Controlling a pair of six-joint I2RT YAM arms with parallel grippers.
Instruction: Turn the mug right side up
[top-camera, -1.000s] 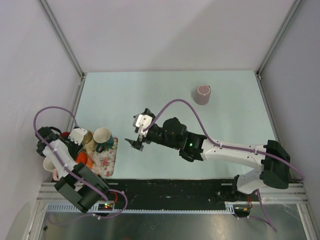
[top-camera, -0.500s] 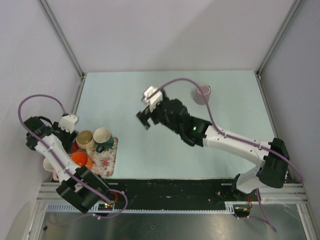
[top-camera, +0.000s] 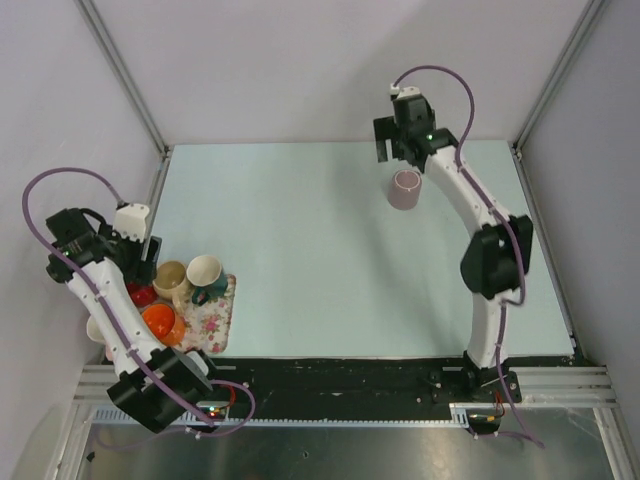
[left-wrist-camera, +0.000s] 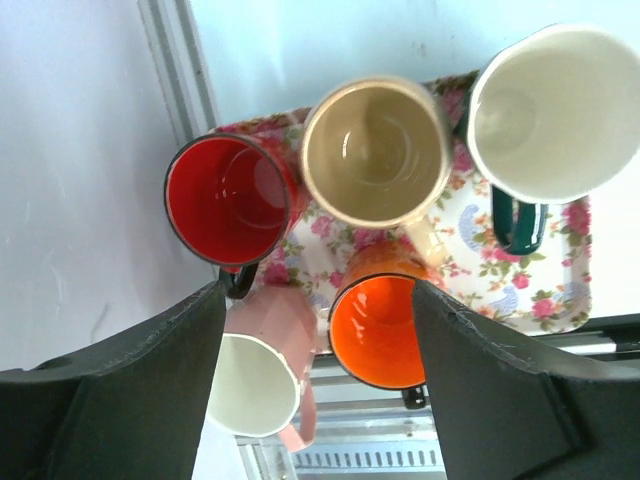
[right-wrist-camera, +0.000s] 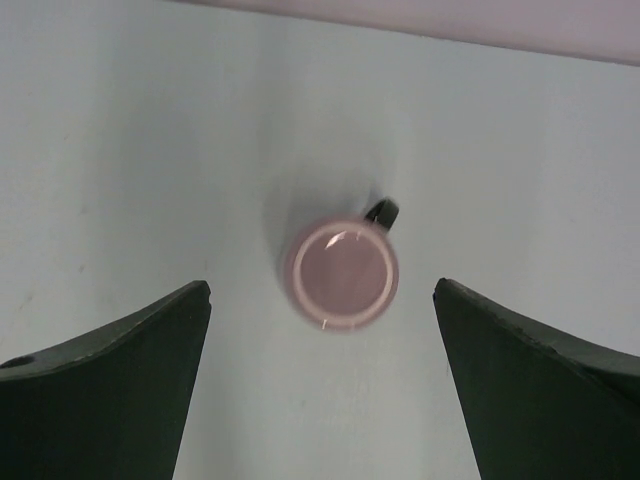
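the mug stands alone at about 1 o'clock on the table, well apart from everything else. from the right wrist view it looks base-up: a flat pale disc with a raised ring, no hollow. its handle pokes out at about 1 o'clock.

the right gripper hangs over it with jaws spread wide, holding nothing and not touching the mug. the left gripper is also spread and empty, above the tray of cups at 8 o'clock; i'd leave it out of this.

to do the approach well, i'd say the right gripper should first centre itself. in its own view the mug sits toward 12 o'clock of the line between the fingers, so it needs a nudge that way before coming down. the fingers stand at 9 and 3 o'clock, which clears the handle, and that is worth keeping. a grip on the round body, some way down the wall rather than at the base ring, should slip less. the lift must be high enough for the half turn to clear the table.
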